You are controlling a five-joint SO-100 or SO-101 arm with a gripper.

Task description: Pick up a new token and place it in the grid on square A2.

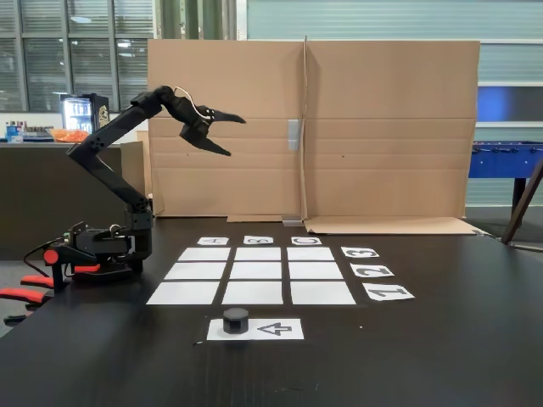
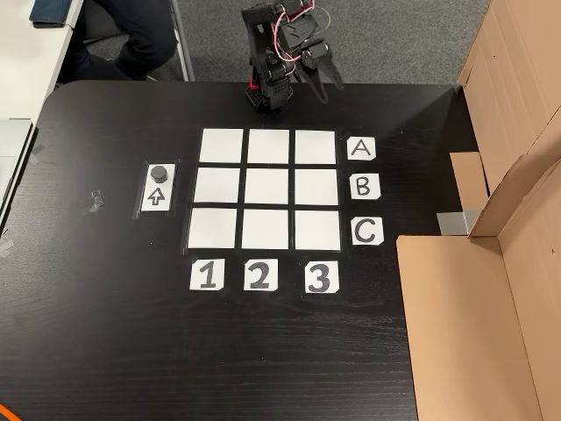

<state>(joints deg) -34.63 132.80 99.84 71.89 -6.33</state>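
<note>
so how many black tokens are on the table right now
1. The token sits on the arrow sheet, beside the grid; none on any square.

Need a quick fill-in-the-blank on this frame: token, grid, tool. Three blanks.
1. The black token sits on the sheet printed with an ____.
2. The grid holds ____ white squares, all bare.
3. The tool is raised above the table, its jaws ____ and holding nothing.

Missing words: arrow; nine; open
</note>
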